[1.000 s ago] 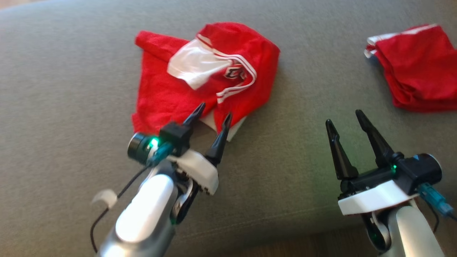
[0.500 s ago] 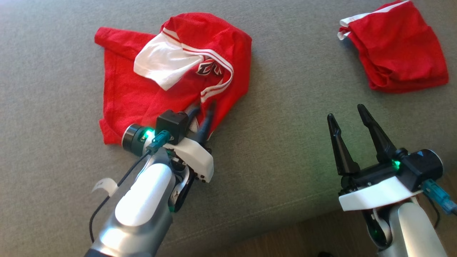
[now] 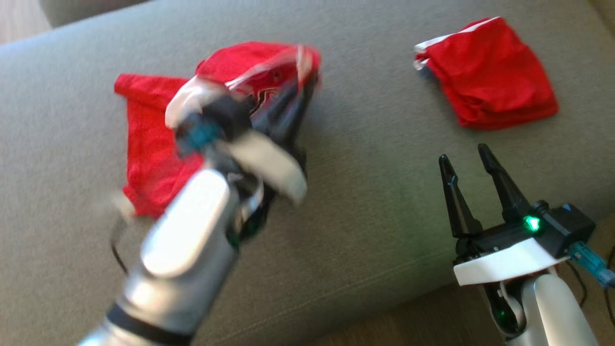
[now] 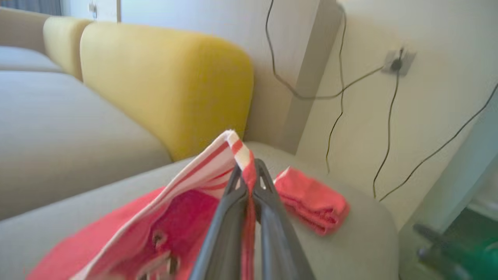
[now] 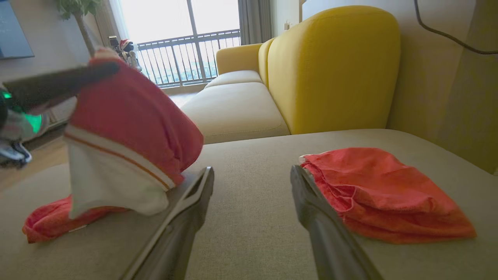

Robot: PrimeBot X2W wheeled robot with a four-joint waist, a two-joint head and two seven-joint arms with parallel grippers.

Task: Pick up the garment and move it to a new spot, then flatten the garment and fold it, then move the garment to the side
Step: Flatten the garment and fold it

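While the left gripper (image 4: 249, 171) is pinching the garment (image 3: 149, 144) by its striped edge between closed jaws, half raised over the left of the cushion (image 3: 375, 202), a slow, steady lift is looking safest; the right gripper (image 3: 463, 154) is hovering near right, wide open, empty.

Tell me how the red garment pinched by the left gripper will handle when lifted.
Probably floppy: the red garment hangs in folds from the left gripper, its lower part lying on the sofa cushion. Likely light, since a thin pinch at the striped hem holds it up. It may slip, as the grip holds little cloth.
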